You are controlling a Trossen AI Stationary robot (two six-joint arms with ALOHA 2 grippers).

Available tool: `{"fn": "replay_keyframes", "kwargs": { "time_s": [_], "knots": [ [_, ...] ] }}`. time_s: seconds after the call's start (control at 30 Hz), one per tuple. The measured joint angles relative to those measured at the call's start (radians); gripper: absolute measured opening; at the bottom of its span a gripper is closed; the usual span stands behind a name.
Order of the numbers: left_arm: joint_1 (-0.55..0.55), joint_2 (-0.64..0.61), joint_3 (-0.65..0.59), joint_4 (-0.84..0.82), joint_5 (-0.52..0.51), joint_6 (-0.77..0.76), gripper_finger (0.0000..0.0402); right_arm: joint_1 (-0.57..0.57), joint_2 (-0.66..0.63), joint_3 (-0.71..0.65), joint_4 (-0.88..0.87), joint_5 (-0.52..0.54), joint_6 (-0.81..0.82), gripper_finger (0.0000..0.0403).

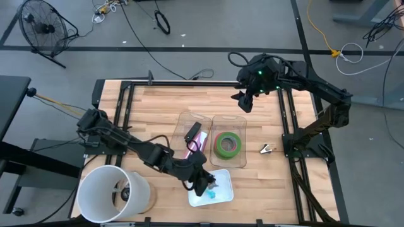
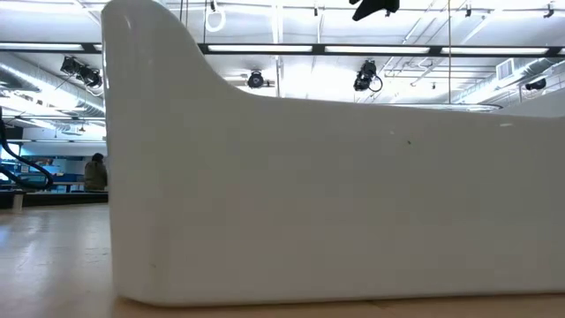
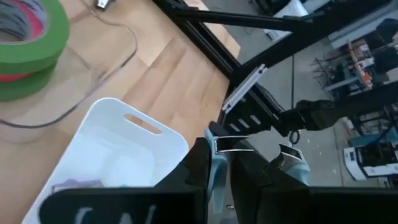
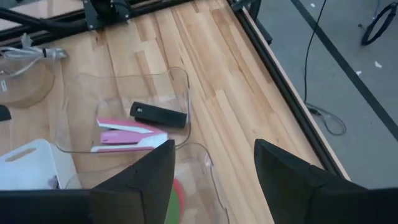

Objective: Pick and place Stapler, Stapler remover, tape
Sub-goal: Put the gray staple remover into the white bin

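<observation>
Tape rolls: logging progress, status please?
Left gripper shut over the white tray. Right gripper open, raised at far edge. Tape rolls stacked in clear bin. Nothing obstructing.

A grey floor (image 1: 208,25) surrounds the wooden surface (image 1: 170,101), crossed by dark lines. At about ten o'clock stands a black fan (image 1: 43,28); a yellow cable (image 1: 319,28) lies at one o'clock. Long ceiling lights (image 2: 371,49) glow overhead.
</observation>
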State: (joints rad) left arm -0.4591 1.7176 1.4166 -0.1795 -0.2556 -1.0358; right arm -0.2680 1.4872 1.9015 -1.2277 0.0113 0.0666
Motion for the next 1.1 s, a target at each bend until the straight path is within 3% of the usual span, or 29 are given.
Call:
{"fn": "replay_keyframes", "kwargs": {
  "time_s": [0.37, 1.1],
  "knots": [
    [0.010, 0.001, 0.000, -0.007, -0.029, -0.001, 0.0092, 0.000, 0.000, 0.000, -0.047, 0.000, -0.007, 0.0220],
    [0.058, 0.001, 0.000, -0.086, 0.081, 0.007, 0.0100, 0.000, 0.000, 0.000, -0.046, 0.000, -0.011, 0.0220]
  ]
}}
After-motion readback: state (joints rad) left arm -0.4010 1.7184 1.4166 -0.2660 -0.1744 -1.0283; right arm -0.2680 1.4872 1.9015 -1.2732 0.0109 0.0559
